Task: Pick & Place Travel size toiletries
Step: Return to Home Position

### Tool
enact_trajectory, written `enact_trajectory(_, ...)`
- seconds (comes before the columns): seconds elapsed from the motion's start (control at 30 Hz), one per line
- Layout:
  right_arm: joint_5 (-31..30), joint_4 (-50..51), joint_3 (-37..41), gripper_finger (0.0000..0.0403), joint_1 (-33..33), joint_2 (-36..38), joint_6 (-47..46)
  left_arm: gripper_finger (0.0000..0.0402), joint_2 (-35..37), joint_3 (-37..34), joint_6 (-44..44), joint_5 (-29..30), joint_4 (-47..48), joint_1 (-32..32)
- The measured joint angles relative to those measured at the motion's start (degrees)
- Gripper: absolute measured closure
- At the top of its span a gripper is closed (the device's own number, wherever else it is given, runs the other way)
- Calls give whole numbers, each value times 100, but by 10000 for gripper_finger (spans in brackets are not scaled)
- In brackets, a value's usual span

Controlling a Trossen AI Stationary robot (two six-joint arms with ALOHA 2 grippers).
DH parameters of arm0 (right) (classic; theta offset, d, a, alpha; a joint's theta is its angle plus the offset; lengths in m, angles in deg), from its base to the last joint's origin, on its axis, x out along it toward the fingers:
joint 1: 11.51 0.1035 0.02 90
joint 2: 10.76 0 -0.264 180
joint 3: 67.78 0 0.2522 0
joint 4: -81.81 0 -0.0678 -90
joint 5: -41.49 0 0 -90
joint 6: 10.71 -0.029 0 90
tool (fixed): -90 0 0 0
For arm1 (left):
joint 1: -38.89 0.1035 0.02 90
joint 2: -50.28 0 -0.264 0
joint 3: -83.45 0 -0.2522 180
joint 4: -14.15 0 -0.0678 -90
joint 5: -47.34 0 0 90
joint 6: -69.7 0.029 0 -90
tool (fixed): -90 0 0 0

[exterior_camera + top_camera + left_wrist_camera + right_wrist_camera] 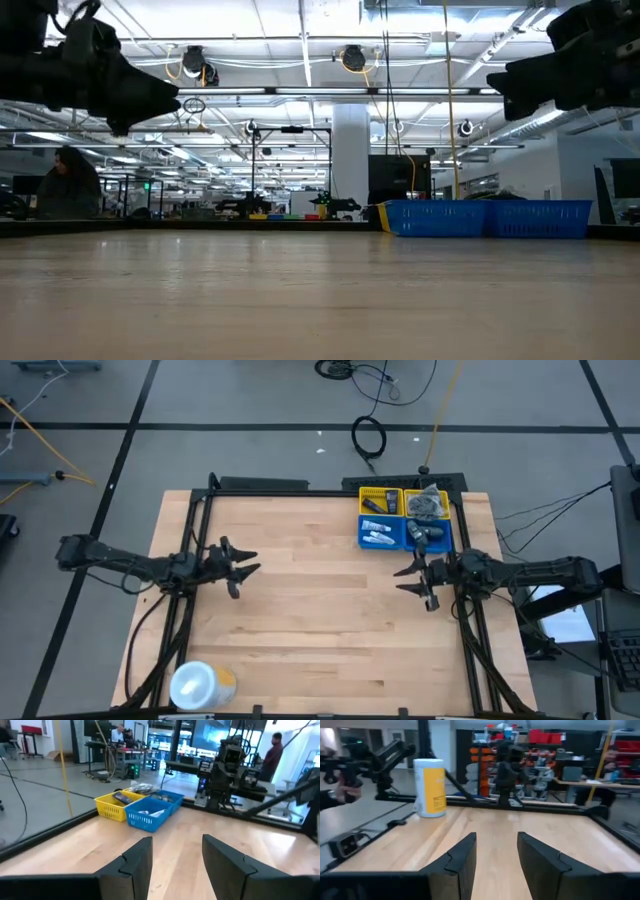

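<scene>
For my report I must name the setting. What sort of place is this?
Probably a large robotics lab or workshop hall: a wooden table with the left arm and right arm at its sides, cables on the grey floor, and rows of workbenches under ceiling strip lights beyond.

The high camera looks straight down on the whole desk. The low one sits at desk-top level, close to the surface, facing across to the blue baskets. The left wrist camera faces those baskets too. The right wrist camera faces the white-and-yellow canister, which is also seen from above.
</scene>
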Motion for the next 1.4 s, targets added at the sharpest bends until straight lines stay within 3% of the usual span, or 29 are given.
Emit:
enact_trajectory(0.2, -269, 475, 9, 269, -133, 77, 117, 231, 56, -27, -59, 44, 682, -180)
enact_trajectory(0.83, -263, 612, 22, 266, -216, 135, -53, 231, -99, -22, -8, -121, 709, -248)
enact_trajectory(1.13, -254, 733, 22, 266, -421, 1435, -64, 231, -99, -22, -10, -121, 709, -248)
enact_trajectory(1.4, -258, 690, 24, 268, -489, 1620, -67, 231, -99, -22, -8, -121, 711, -248)
